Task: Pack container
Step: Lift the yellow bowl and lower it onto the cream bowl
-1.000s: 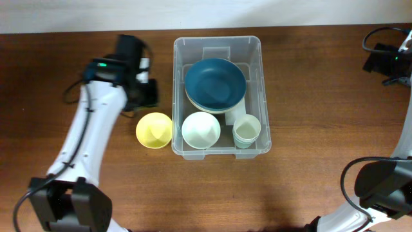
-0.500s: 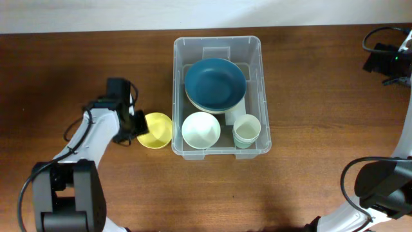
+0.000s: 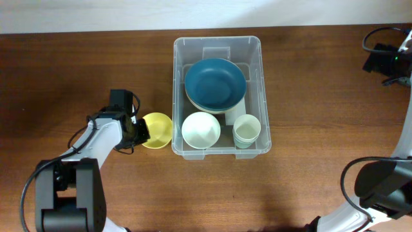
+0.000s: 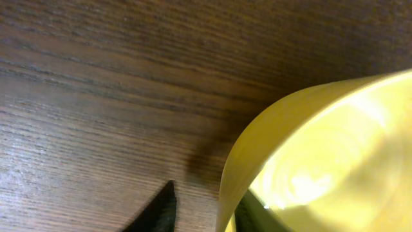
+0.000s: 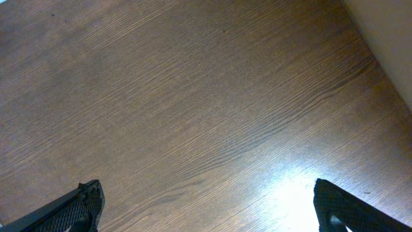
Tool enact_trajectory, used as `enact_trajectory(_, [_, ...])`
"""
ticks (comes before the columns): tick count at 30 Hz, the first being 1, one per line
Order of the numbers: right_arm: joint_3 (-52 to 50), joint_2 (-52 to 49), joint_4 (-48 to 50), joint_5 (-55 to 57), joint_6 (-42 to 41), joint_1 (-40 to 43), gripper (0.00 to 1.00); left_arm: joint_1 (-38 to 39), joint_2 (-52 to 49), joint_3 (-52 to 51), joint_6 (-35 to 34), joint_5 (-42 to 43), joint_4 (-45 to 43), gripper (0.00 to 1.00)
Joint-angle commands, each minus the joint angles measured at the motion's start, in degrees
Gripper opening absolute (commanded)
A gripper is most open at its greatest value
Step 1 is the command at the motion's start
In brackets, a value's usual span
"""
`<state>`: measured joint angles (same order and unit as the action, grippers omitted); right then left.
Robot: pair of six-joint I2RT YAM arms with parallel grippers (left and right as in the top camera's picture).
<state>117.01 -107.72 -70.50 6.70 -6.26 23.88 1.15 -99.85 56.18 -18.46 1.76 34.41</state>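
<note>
While narrowed but unclamped, straddles the wall of a small round yellow plastic bowl (image 3: 156,129) with left gripper (image 3: 140,131), outer finger (image 4: 161,209) just clear. Has the large clear rectangular plastic container (image 3: 217,40) just right of those jaws. Holds right gripper (image 5: 206,196) spread wide, well apart from it.

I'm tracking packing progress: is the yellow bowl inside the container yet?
No, the yellow bowl sits on the table beside the container, outside its wall.

Dark wood-grain table (image 3: 309,180); pale wall strip (image 3: 77,13) along far edge; glare patch (image 5: 302,193) on tabletop.
</note>
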Motion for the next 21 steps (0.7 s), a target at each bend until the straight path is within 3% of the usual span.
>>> enact_trajectory(1, [0.9, 0.9, 0.0, 0.1, -0.6, 0.2, 0.99, -0.2, 0.5, -0.9, -0.4, 1.8, -0.3, 0.07])
enact_trajectory(2, [0.9, 0.9, 0.0, 0.1, -0.6, 0.2, 0.99, -0.2, 0.5, -0.9, -0.3, 1.8, -0.4, 0.01])
enact_trajectory(8, [0.9, 0.9, 0.0, 0.1, -0.6, 0.2, 0.99, -0.2, 1.7, 2.3, -0.3, 1.3, -0.7, 0.00])
enact_trajectory(15, [0.9, 0.9, 0.0, 0.1, -0.6, 0.2, 0.99, 0.2, 13.1, 15.6, -0.3, 0.6, 3.5, 0.01])
enact_trajectory(21, [0.9, 0.9, 0.0, 0.1, -0.6, 0.2, 0.99, 8.5, 19.6, 20.3, 0.1, 1.9, 10.1, 0.00])
